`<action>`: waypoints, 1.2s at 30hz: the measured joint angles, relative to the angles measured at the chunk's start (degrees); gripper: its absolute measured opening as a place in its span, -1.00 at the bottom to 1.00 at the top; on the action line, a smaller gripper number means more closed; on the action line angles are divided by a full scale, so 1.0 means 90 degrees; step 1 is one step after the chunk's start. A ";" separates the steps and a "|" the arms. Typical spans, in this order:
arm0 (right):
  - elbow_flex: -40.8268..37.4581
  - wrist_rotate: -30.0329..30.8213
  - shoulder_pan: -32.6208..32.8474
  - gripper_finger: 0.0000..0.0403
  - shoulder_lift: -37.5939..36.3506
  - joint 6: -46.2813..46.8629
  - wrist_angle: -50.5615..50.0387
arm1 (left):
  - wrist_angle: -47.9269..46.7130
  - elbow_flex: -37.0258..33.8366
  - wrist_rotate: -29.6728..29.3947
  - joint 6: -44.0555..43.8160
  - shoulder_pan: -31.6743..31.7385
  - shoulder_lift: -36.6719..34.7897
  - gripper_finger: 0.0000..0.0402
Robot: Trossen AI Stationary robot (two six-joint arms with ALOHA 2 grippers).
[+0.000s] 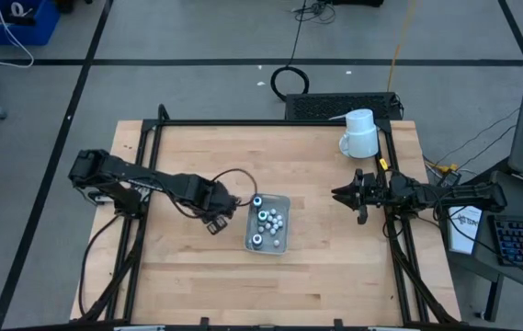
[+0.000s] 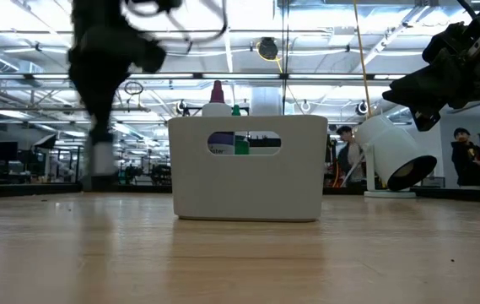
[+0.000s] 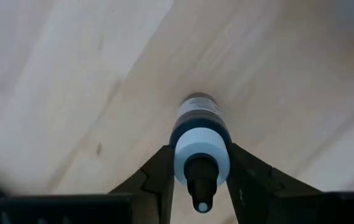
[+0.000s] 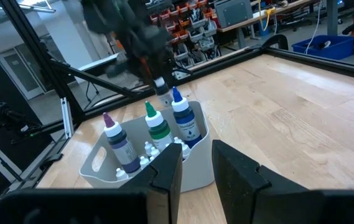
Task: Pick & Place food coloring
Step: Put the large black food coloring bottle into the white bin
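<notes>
On the left side of the table (image 1: 335, 267), my left arm reaches in toward the middle. The left gripper (image 1: 227, 204) sits just beside the left edge of the little bin (image 1: 282, 246). Its fingers (image 3: 161, 177) are pulled in snug on a small bottle (image 3: 201, 134), one on each side of the pale cap. That bottle has a dark body and a dark tip w/ a pale dot. Bare wood is all I see behind it. I can't tell if its bottom touches the table or not.

Next comes the bin, approx. mid table. It is white w/ a handle slot in its side. Three more food coloring bottles stand up in it: a purple-top bottle (image 4: 117, 143), a green-top bottle (image 4: 158, 127) and a blue-top bottle (image 4: 185, 121). Tiny white pieces (image 4: 147, 149) lie in the bin around them.

Right of the bin is bare wood, then the right gripper (image 1: 339, 194). It hangs above the table, well apart from the bin, and points back at it. Its fingers (image 4: 164, 174) have a small gap btw. them and nothing is in there.

At the back right stands a white mug (image 1: 362, 133). It is tipped, so its dark mouth faces the low cam.
</notes>
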 joint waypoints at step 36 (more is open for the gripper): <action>0.0000 -0.0001 0.0000 -0.62 0.0000 0.0001 0.0003 | -0.1360 0.5980 -0.0192 0.3169 -0.0729 0.2773 -0.41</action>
